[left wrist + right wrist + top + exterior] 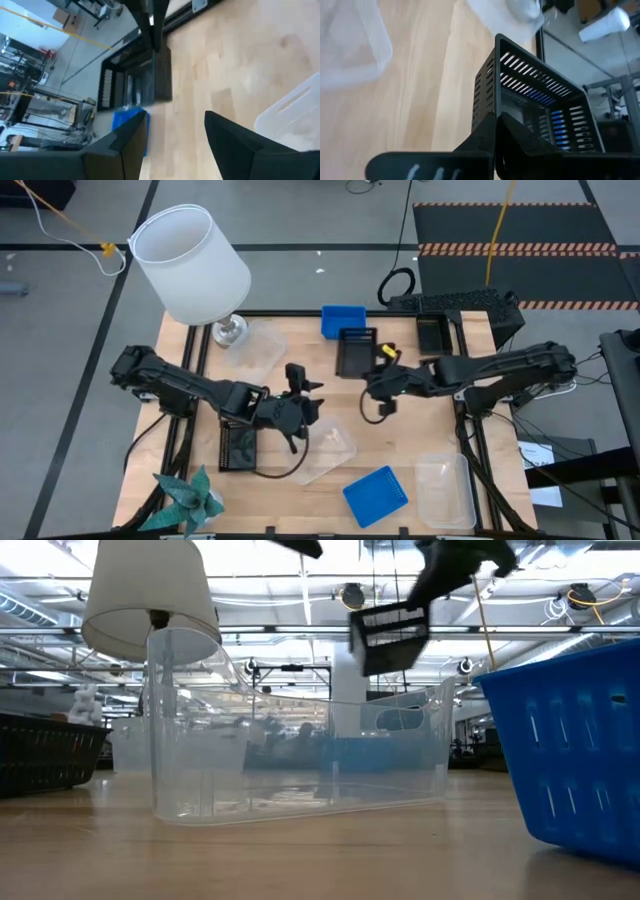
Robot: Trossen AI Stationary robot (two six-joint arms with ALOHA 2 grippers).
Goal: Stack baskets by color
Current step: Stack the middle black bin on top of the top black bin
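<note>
My right gripper [381,376] is shut on a black slotted basket [357,352], which it holds above the middle of the table; in the low view the basket [390,635] hangs in the air. My left gripper [300,392] hovers open a little to the left of it, with nothing between its fingers [125,145]. On the table lie a second black basket [238,446] under the left arm, a third [432,332] at the far right, blue baskets [343,320] [375,496], and clear baskets [330,444] [446,490] [250,346]. My right gripper holds the black basket by one wall near a corner [492,107], one finger inside and one outside as far as shows. The fingers slant down from the table's right side. The basket is lifted clear of the table, tilted, and hangs below the fingers [440,580].
A white lampshade [192,262] on a metal foot stands at the far left corner. A teal paper plant [188,498] sits at the near left corner. Bare wood lies between the clear basket in the middle and the far baskets.
</note>
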